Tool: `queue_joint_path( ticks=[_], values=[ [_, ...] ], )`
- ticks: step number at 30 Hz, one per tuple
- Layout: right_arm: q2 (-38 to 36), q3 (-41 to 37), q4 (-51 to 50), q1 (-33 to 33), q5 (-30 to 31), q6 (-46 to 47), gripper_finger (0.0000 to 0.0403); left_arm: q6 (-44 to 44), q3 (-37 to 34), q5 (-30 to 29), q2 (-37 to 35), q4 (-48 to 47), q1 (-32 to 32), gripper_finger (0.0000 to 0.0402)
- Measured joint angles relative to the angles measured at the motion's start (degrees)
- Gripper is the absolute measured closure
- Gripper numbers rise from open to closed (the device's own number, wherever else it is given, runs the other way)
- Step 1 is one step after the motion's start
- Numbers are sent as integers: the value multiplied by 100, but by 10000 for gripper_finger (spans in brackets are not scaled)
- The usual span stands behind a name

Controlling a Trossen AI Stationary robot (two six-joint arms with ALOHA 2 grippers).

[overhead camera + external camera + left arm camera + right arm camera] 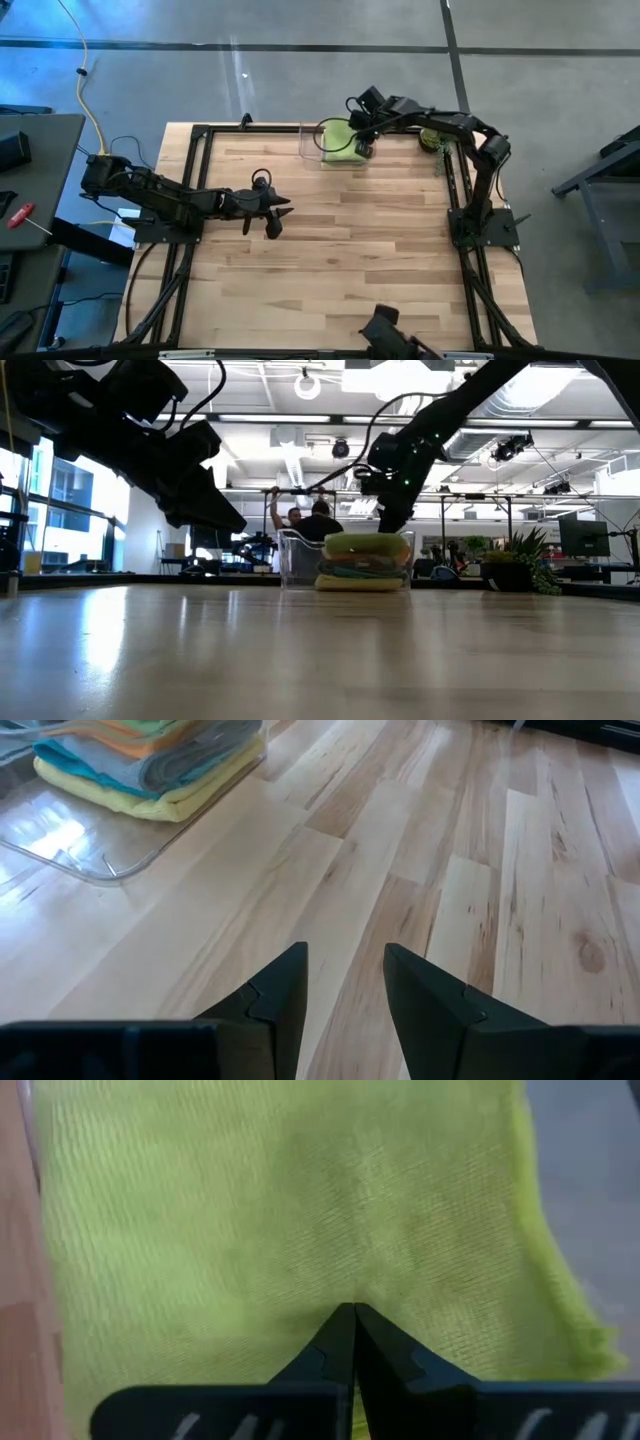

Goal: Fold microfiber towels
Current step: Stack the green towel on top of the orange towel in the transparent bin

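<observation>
High view places the clear plastic bin at the upper centre of the frame, on the far edge of the wooden table, with the lime green towel lying on top of the stack inside it. The right gripper is seen reaching into the bin from the upper right. In the right wrist view its fingers are pressed together at their tips, right against the lime green weave, which fills nearly the whole frame; whether a pinch of cloth is actually caught between them cannot be told.

The stacked towels are shown in the upper left of the left wrist view, with orange, teal, grey and yellow layers visible behind the bin's transparent wall. The left gripper is held over bare table at centre left of the high view, well apart from the bin (its fingers stand partly open and nothing is between them).

The step in hand is judged to be the picking of the top towel from the bin. A straight lift clear of the bin wall is called for next, then a carry to open table, where the cloth could be spread and met by the waiting left arm.
</observation>
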Motion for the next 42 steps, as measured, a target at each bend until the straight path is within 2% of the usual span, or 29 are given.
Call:
queue_joint_path(
  ticks=[6, 9, 11, 15, 20, 26, 32, 37, 42],
  values=[
    [-114, 449, -139, -12, 51, -58, 403, -39, 0, -1, 2, -20, 0, 280],
    [-145, 453, 64, 0, -874, 51, 403, -39, -55, -44, 2, 59, 0, 280],
    [-91, 256, 601, 89, -1222, 174, 403, -48, -173, -126, 2, 206, 4, 280],
    [50, -203, 1872, 241, -1159, 331, 403, -171, -378, 39, 4, 720, 127, 289],
    [531, -303, 2424, 271, -1104, 485, 403, -189, -487, 212, 4, 908, 239, 320],
    [964, -213, 2481, 196, -1110, 497, 403, -179, -487, 212, 4, 894, 267, 352],
    [1079, -211, 2460, 189, -1117, 426, 403, -143, -487, 173, 4, 884, 269, 373],
    [825, -67, 2245, 192, -1069, 391, 403, -144, -487, 166, 2, 885, 269, 385],
    [407, 332, 1344, 201, -899, 212, 403, -175, -487, 166, 2, 885, 269, 390]
  ],
)
